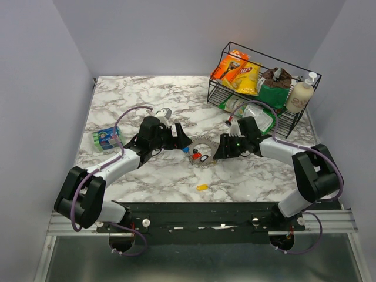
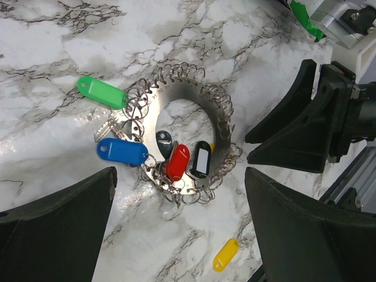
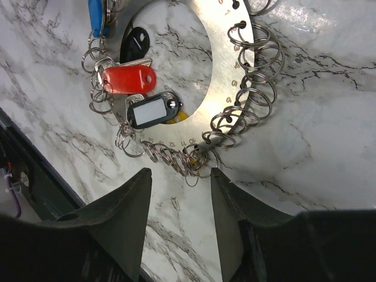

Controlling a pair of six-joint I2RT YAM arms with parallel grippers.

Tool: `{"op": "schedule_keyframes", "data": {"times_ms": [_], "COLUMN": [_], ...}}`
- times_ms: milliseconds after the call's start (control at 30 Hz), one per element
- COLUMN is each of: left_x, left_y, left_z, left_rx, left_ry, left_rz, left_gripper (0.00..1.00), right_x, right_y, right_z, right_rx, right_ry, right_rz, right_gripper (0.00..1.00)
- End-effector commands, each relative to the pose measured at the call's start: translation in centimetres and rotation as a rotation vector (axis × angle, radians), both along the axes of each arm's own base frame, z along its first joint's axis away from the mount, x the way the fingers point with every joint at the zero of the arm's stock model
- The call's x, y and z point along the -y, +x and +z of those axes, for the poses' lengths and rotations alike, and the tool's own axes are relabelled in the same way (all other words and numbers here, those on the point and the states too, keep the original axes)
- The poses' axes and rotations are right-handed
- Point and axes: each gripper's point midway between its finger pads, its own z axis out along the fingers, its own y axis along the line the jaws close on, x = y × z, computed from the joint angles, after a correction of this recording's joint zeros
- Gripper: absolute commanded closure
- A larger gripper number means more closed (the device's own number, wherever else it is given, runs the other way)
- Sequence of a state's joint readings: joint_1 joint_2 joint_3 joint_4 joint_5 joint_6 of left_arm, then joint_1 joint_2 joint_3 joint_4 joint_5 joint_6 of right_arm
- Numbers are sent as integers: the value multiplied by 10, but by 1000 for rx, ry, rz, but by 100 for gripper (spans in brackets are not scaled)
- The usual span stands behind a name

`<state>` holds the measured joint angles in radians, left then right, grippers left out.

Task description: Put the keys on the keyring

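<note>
The keyring (image 1: 206, 143) is a flat silvery disc ringed with small wire loops, lying on the marble table between my two grippers. In the left wrist view the keyring (image 2: 176, 97) carries green (image 2: 101, 93), blue (image 2: 122, 151), red (image 2: 177, 162) and black white-labelled (image 2: 201, 159) keys. A yellow key (image 2: 225, 254) lies loose nearer the table front, also in the top view (image 1: 202, 187). My left gripper (image 2: 180, 176) is open and empty above the ring's left edge. My right gripper (image 3: 180, 173) is open and empty, its tips just short of the keyring (image 3: 232, 76) rim.
A black wire basket (image 1: 218, 87) with snack bags and a lotion bottle (image 1: 301, 94) stands at the back right. A clear plastic bag (image 1: 261, 117) lies before it. A green and blue packet (image 1: 106, 138) lies at the left.
</note>
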<state>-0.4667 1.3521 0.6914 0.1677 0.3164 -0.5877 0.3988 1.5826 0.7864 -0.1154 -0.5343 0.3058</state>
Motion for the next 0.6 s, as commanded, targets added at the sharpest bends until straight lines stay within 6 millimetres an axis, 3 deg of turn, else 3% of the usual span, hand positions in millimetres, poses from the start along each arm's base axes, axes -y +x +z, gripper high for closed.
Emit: {"op": "schedule_keyframes", "data": {"times_ms": [0,567], "left_x": [5,6], "left_y": [0,0], "left_z": [8,1], "left_rx": [23,10], "left_ry": [-19,-22], "left_rz": [-29,-29], "left_gripper": [1,1], "right_x": [-3,-5], "right_y": [10,9], "right_z": [0,-7], "right_rx": [7,-22], "right_ry": [0,-1], "right_rz": [-5,-2], "right_gripper": [47,61]}}
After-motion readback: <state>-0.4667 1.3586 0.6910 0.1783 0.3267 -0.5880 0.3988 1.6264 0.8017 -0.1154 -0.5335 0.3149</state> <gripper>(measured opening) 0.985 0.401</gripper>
